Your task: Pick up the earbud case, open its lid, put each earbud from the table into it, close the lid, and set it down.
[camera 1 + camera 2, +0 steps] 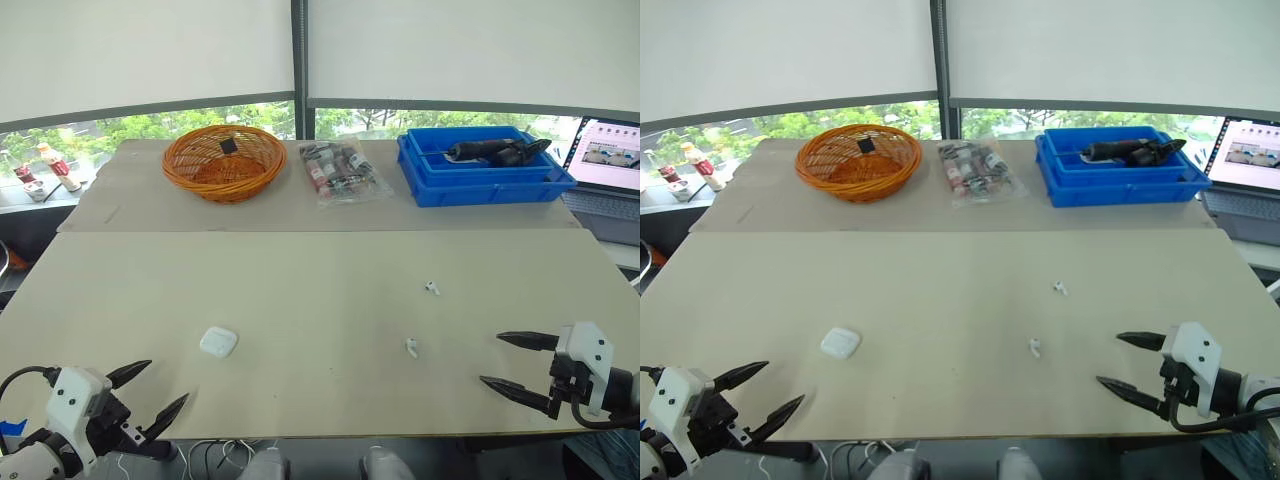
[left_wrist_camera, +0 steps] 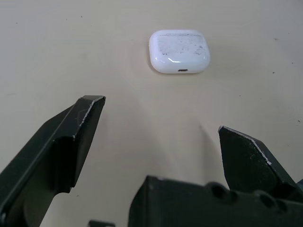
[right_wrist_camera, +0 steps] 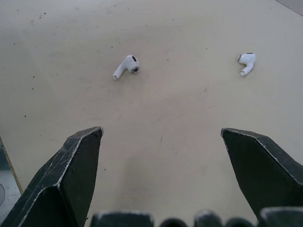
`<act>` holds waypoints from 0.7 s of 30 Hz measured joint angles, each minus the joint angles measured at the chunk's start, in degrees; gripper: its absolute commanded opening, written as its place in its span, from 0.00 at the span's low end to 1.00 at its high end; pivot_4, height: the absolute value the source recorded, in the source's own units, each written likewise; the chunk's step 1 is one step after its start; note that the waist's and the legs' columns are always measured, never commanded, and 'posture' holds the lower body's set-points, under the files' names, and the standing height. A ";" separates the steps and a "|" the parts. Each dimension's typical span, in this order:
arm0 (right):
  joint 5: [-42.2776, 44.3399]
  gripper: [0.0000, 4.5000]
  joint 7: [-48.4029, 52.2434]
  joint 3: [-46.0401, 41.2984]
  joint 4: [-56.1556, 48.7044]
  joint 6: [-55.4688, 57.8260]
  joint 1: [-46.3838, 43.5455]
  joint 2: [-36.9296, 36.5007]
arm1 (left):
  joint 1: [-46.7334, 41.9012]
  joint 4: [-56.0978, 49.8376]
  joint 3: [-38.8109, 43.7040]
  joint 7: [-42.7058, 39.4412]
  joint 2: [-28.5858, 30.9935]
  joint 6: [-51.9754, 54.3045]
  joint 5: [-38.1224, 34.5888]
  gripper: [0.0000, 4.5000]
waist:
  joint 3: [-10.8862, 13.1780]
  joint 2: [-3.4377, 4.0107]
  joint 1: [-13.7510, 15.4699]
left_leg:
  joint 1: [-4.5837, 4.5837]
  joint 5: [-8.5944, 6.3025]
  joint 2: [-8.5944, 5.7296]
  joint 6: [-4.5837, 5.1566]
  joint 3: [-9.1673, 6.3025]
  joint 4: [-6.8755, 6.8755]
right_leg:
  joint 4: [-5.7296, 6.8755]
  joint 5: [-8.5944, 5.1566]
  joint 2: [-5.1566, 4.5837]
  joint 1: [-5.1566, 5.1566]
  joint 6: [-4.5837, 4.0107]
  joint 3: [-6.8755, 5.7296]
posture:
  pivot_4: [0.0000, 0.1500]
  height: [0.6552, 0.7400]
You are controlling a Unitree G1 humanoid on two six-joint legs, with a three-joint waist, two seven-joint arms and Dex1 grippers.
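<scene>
The left gripper hangs low over the near left corner of the table. Its two black fingers are spread apart and hold nothing. The white earbud case lies flat on the table just ahead of this gripper, a little to its right. Its lid is closed. Nothing touches it.

More to the right, one white earbud lies on the table near the front edge. The second earbud lies a bit farther back and a little more to the right. The two earbuds are apart from each other and well apart from the case.

The right gripper hangs over the near right side of the table. Its fingers are wide apart too, and they are empty. They point toward the earbuds, which lie near them.

Along the back of the table, an orange wicker basket sits on the left. A clear bag of small bottles lies in the middle. A blue plastic bin with a black tool in it sits on the right. An open laptop stands just beside the bin, at the far right.
</scene>
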 measured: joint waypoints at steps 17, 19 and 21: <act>-2.07 0.99 1.69 0.44 5.22 -4.72 -3.41 1.92 | -2.04 1.61 1.43 -7.91 -0.37 -0.20 -6.09 1.00 | 0.02 0.02 -0.04 | 0.02 -0.01 0.00 0.02 0.05 0.00 | 0.01 0.01 0.00 0.00 0.00 0.01 | 1.00 1.00; -2.08 0.99 1.78 0.44 5.22 -4.73 -3.47 1.92 | -1.93 1.60 1.51 -8.53 -0.44 0.25 -7.32 1.00 | 0.02 0.02 0.02 | 0.01 -0.01 0.00 0.02 0.05 0.00 | 0.01 0.01 -0.01 0.01 0.00 0.01 | 1.00 1.00; -2.08 0.99 1.79 0.44 5.20 -4.73 -3.59 1.93 | -1.90 1.53 1.52 -8.20 -1.02 1.39 -7.51 1.00 | 0.02 0.01 0.02 | 0.02 -0.01 -0.01 0.02 0.05 0.00 | 0.01 0.01 -0.01 0.01 0.01 0.01 | 1.00 1.00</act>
